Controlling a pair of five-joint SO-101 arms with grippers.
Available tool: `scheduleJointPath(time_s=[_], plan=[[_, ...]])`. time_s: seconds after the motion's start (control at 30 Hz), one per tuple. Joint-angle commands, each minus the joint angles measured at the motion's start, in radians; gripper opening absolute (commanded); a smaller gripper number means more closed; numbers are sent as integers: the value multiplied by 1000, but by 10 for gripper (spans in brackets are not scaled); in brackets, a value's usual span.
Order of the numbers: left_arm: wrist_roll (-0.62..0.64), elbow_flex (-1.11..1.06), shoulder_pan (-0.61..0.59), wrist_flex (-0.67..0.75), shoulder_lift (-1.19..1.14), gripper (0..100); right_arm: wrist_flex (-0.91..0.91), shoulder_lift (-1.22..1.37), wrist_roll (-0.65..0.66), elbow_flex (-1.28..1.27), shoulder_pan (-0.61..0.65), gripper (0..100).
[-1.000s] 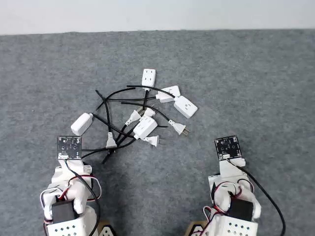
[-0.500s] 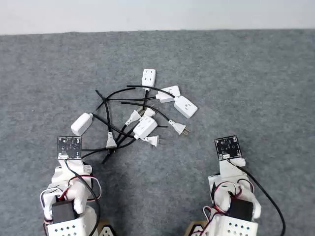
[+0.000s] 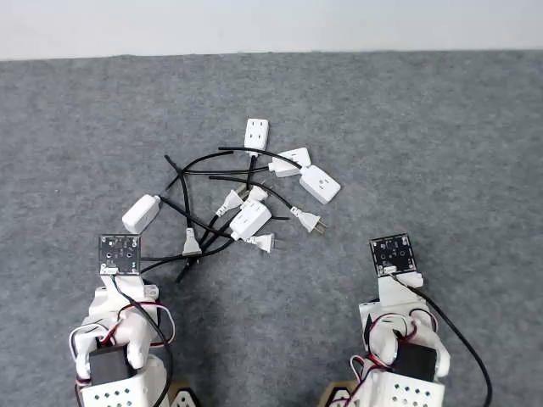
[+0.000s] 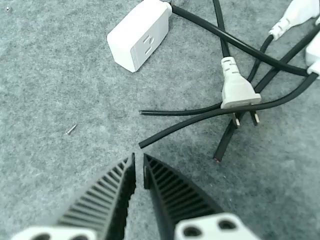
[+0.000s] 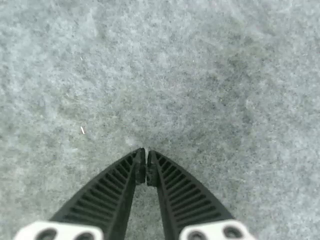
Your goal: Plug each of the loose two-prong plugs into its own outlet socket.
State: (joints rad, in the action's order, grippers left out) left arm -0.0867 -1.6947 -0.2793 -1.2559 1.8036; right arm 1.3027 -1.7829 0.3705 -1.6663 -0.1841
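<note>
Several white two-prong plugs and white outlet sockets on black cords lie tangled mid-table. One socket [image 3: 141, 214] lies at the tangle's left, another [image 3: 256, 133] at the far side, a third [image 3: 320, 184] on the right. Loose plugs include one [image 3: 192, 244] nearest the left arm [image 3: 119, 253] and one [image 3: 310, 222] with its prongs toward the right arm [image 3: 394, 253]. My left gripper [image 4: 139, 162] is shut and empty, short of a cut cord end, with the socket [image 4: 140, 34] and a plug [image 4: 239, 91] beyond it. My right gripper [image 5: 145, 155] is shut over bare carpet.
Grey carpet [image 3: 424, 127] covers the table, with a pale wall strip along the far edge. A tiny screw-like speck [image 4: 71, 129] lies near the left gripper. Open carpet lies to the right of the tangle and in front of both arms.
</note>
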Motion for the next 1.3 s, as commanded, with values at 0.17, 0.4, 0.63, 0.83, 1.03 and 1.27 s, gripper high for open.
scheduleJointPath(time_s=[0.17, 0.4, 0.63, 0.83, 1.03, 1.27], plan=[[9, 12, 8, -5, 17, 25, -13, 1, -3, -18, 4, 9], [9, 12, 8, -5, 17, 25, -13, 1, -3, -18, 5, 9], [9, 12, 11, -5, 17, 25, -13, 1, -3, -18, 8, 9], [12, 12, 55, -5, 17, 25, -13, 1, -3, -18, 7, 9], [6, 39, -17, 15, 18, 26, -8, 1, -8, -18, 8, 9], [8, 97, -61, 184, 17, 44, -97, -1, 21, 0, -1, 9]])
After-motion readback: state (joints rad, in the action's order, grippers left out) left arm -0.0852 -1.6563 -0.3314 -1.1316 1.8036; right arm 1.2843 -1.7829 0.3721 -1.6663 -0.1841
